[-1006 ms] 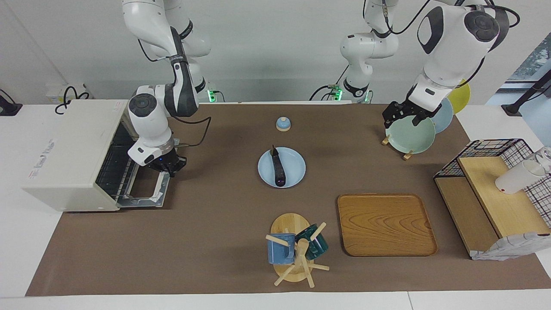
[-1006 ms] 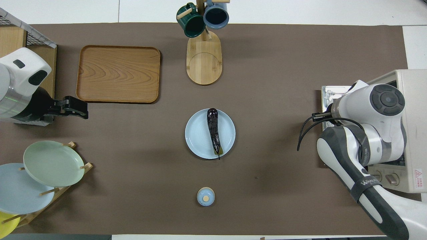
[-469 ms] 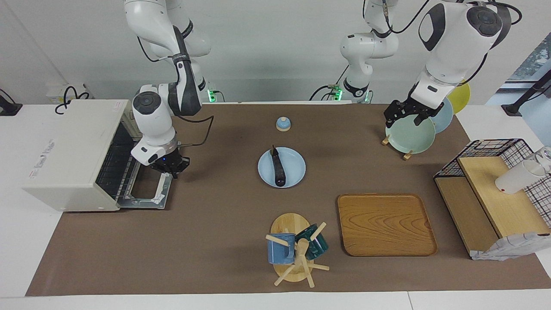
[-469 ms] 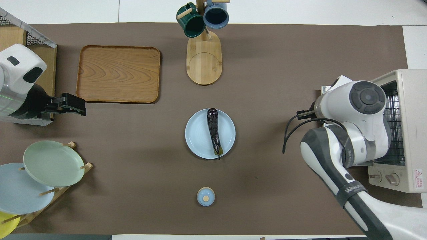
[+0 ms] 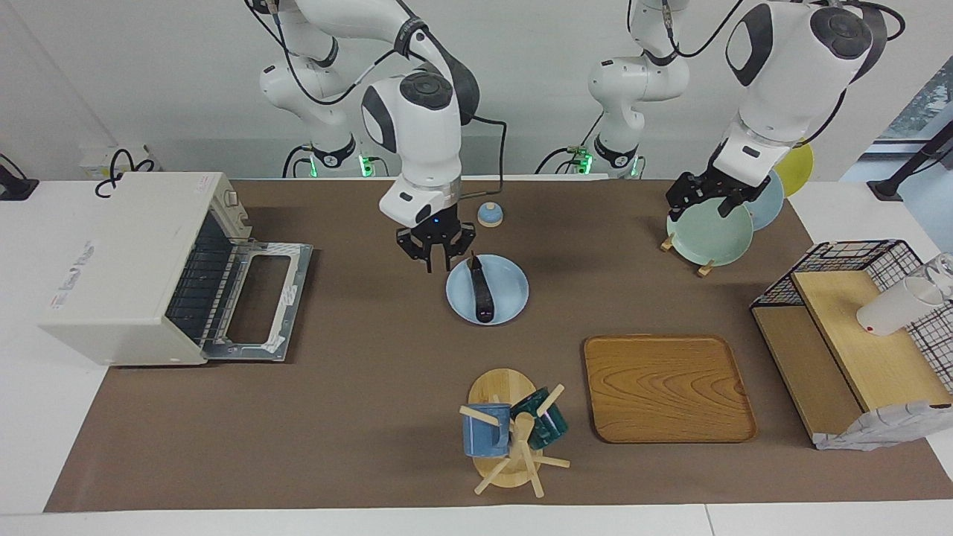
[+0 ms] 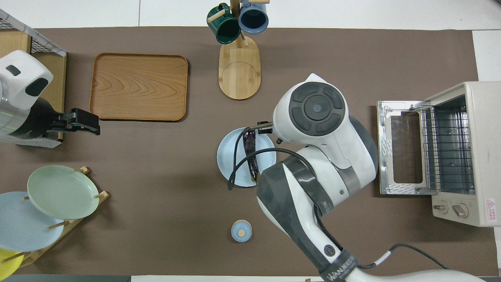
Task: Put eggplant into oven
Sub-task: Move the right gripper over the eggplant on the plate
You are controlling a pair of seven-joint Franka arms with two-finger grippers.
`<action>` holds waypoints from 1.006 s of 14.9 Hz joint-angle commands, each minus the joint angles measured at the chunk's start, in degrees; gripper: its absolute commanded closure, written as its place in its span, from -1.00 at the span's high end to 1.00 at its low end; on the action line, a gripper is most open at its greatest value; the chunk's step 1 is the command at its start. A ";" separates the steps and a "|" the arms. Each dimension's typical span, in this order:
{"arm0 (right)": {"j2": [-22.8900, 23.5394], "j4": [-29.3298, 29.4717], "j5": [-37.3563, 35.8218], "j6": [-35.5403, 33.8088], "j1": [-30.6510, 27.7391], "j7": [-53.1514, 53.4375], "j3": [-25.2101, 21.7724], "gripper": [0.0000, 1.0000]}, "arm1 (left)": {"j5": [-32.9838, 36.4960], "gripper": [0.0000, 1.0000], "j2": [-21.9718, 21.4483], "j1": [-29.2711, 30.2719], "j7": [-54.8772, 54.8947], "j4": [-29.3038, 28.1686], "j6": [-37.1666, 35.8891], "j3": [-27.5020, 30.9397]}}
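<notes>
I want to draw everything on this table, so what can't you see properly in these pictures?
- Overhead view: the right gripper is hidden under its own arm, which also covers part of the eggplant and its blue plate.
- Overhead view: the yellow plate is cut off by the corner; in the facing view the left arm hides most of it.
- Facing view: the oven hides much of its inside under its own top.

Opposed high views, same table (image 5: pixel 372 417)
</notes>
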 commanded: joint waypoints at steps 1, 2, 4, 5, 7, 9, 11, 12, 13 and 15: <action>14.01 14.47 -0.17 -0.09 6.91 8.77 -0.40 0.09 | 0.97 1.00 -0.18 0.29 0.43 0.26 0.72 -0.01; 18.25 19.33 -1.66 -0.88 8.33 11.24 -0.32 0.04 | 1.06 1.00 -0.18 0.29 0.51 0.26 0.81 -0.01; 19.43 19.65 -2.64 2.25 8.25 11.97 -0.23 -0.06 | 1.15 1.00 -0.18 0.29 0.60 0.26 0.90 0.08; 19.61 19.65 -2.38 4.02 8.51 12.23 -0.23 -0.11 | 1.15 1.00 -0.09 0.29 0.69 0.26 0.90 0.08; 20.39 19.04 -2.90 5.00 12.45 13.45 -0.32 -0.10 | 1.15 1.00 -0.09 0.29 0.69 0.26 0.90 0.08; 20.75 16.85 -5.00 5.26 13.44 14.51 -0.32 -0.10 | 1.15 1.00 -0.18 0.29 0.78 0.26 0.90 0.08; 20.75 15.52 -5.54 5.79 13.26 14.52 -0.32 -0.10 | 1.15 1.00 -0.09 0.29 0.95 0.26 0.90 0.08; 20.75 14.65 -5.54 6.57 13.26 14.52 -0.32 -0.10 | 1.15 1.00 -0.09 0.29 2.26 0.35 0.64 0.08; 20.32 12.98 -5.54 6.93 13.35 14.52 -0.32 -0.10 | 1.23 1.00 0.00 0.29 3.23 0.69 0.20 0.08; 19.00 9.47 -5.54 7.90 13.44 14.60 -0.32 -0.10 | 1.23 1.00 1.22 0.29 3.24 3.06 -1.72 0.34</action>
